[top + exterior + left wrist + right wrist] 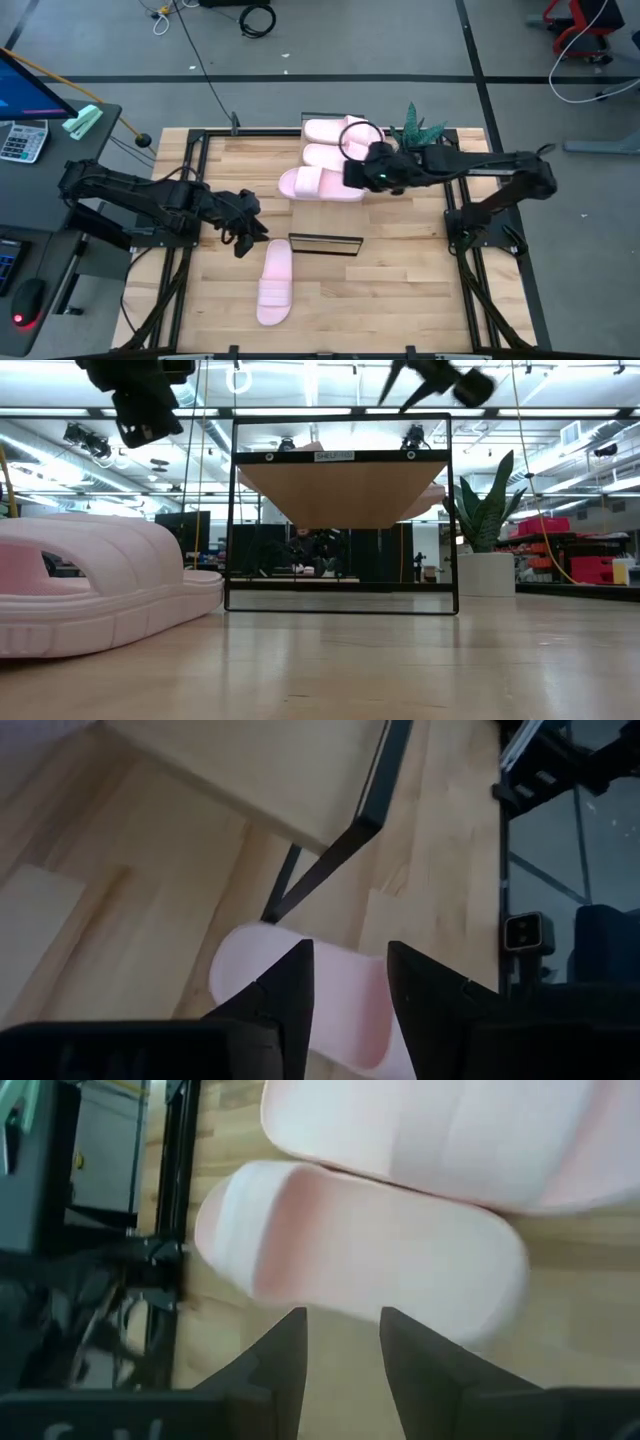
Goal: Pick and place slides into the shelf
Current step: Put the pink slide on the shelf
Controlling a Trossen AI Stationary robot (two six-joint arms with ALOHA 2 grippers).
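The shelf (325, 215) runs from the table's middle toward its far edge; its board (340, 485) stands raised on a black frame. Three pale pink slides lie crosswise on it: two at the far end (335, 130) (330, 155), and a third (320, 185) that overhangs the board's left side. A fourth slide (275, 285) lies flat on the tabletop near the shelf's near end. My left gripper (245, 238) hovers open over that slide's far end (350, 1010). My right gripper (355, 172) hovers open over the third slide (360, 1250).
A potted plant (420, 130) stands just right of the shelf's far end. Black frame rails (195, 190) run along the table's left and right sides. A calculator (22, 140) and a screen sit on a side desk to the left.
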